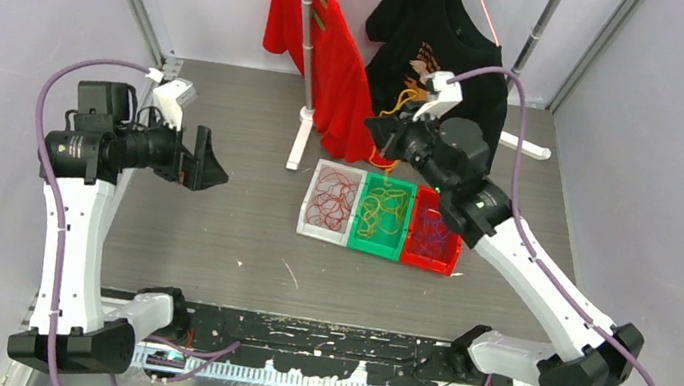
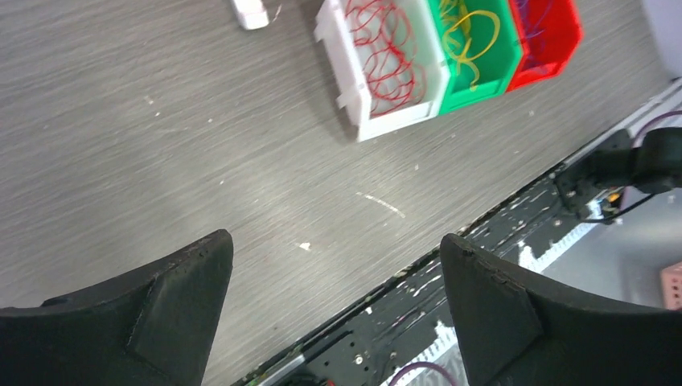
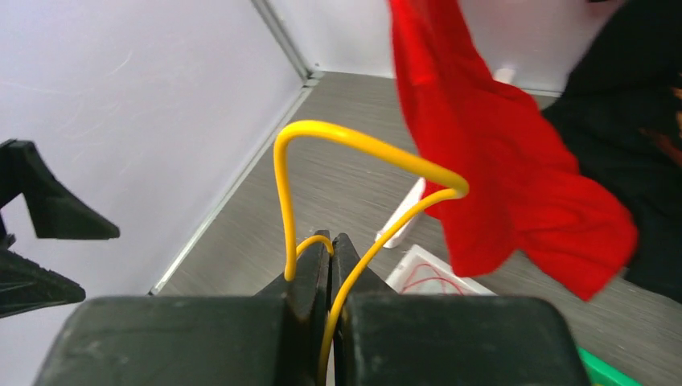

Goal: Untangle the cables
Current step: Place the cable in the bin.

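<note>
three small bins sit side by side on the grey table, right of its middle: a white bin with loops of red cables, a green bin with yellow cables, and a red bin with purple cables. each colour lies in its own bin. the right gripper is raised above the far edge of the bins, close in front of a hanging black shirt, and its fingers are pressed together on one yellow cable. that cable rises from between the fingertips, arches over in a loop, and comes back down between them. how far the cable runs below the fingers cannot be told. a red shirt hangs beside the black one on a white stand. the left gripper hangs well apart from the bins, over bare table on the left side, its fingers spread wide with nothing between them; its wrist view looks down on the wood-grain surface, with the three bins at the top edge.
</note>
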Robot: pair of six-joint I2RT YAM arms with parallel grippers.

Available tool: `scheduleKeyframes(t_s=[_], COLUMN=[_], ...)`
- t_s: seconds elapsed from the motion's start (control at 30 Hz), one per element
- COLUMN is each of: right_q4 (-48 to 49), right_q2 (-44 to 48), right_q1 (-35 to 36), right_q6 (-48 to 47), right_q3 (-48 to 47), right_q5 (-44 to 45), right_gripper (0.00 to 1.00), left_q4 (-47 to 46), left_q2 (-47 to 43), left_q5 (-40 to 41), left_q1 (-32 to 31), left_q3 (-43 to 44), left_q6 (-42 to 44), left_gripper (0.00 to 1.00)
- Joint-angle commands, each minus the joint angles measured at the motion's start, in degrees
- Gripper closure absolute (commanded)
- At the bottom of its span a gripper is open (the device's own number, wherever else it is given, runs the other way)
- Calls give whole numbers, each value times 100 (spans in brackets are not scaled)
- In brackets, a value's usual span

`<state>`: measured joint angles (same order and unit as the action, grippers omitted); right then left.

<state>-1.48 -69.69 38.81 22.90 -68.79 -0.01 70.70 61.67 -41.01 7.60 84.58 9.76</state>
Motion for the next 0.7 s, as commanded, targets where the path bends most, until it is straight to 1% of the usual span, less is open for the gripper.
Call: scheduleKeyframes(t_s=[0.0,0.13,0.33,0.67], right_q4=[-878,-1152,-1103,-995], right_q2=[262,212,154,-108], right_q1=[-285,-430,-514,-574], right_q6=[-134,-276,-373,-771], right_q3=[-293,-259,13,512], right_q5=[127,358,625,949], right_gripper=[99,99,99,99], left_q4=[104,4,196,212], left_q2=[-130,-100,29,-92], left_q5=[681,843,896,749], left_q1=[-4,-4,-4,-4], left_q3=[-163,-279,-208,-387], left_q6=[515,623,796,965], left_gripper=[1,0,0,1])
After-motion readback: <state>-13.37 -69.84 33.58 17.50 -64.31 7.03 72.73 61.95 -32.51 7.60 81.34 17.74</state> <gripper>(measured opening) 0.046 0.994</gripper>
